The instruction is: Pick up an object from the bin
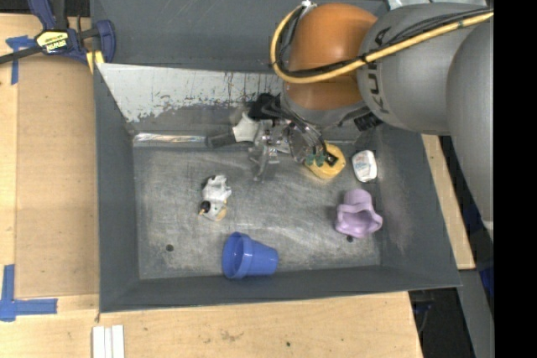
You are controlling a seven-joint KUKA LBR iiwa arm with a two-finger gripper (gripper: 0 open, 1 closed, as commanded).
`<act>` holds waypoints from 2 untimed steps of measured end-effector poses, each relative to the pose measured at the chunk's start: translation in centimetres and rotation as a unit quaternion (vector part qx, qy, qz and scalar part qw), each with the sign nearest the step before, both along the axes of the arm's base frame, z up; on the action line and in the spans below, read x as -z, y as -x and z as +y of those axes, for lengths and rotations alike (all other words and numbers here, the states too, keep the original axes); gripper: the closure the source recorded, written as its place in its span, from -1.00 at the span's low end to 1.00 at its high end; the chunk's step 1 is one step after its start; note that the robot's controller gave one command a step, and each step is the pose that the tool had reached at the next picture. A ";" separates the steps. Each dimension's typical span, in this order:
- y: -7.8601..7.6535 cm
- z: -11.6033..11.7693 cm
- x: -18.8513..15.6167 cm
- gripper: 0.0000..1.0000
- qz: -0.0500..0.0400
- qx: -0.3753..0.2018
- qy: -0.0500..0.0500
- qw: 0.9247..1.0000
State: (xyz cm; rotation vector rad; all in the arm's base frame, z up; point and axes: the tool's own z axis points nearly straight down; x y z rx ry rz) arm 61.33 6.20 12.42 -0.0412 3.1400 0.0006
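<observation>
1. The grey arm (428, 71) comes in from the right and covers the bin's upper right corner. An orange cover (327, 46) sits at its wrist, with a yellow-and-black cable looped round it.
2. The grey metal bin (117, 205) has sloping walls and a scuffed flat floor. Its few loose things lie well apart from one another.
3. The gripper (267, 153) hangs below the orange cover, low over the rear middle of the floor and near the back wall. I cannot tell whether the claw is open or closed, and I see nothing held in it.
4. A blue cup (249, 256) lies on its side by the front wall, well apart from the gripper.
5. A pale purple lumpy piece (358, 214) rests on the floor towards the right wall.
6. A yellow object (327, 165) lies just to the right of the gripper, partly under the wrist. It is the thing nearest the claw.
7. A small white toy figure (216, 198) with a yellow patch lies left of centre on the floor.
8. A small white oval thing (364, 167) sits near the right wall, beside the yellow object.
9. A white scrap (244, 129) lies at the foot of the back wall, just up and left of the gripper.
</observation>
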 end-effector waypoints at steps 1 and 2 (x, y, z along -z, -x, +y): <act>0.5 0.5 -4.4 1.00 0.003 0.000 0.000 1.000; -0.4 0.9 -7.1 1.00 -0.008 0.007 -0.001 1.000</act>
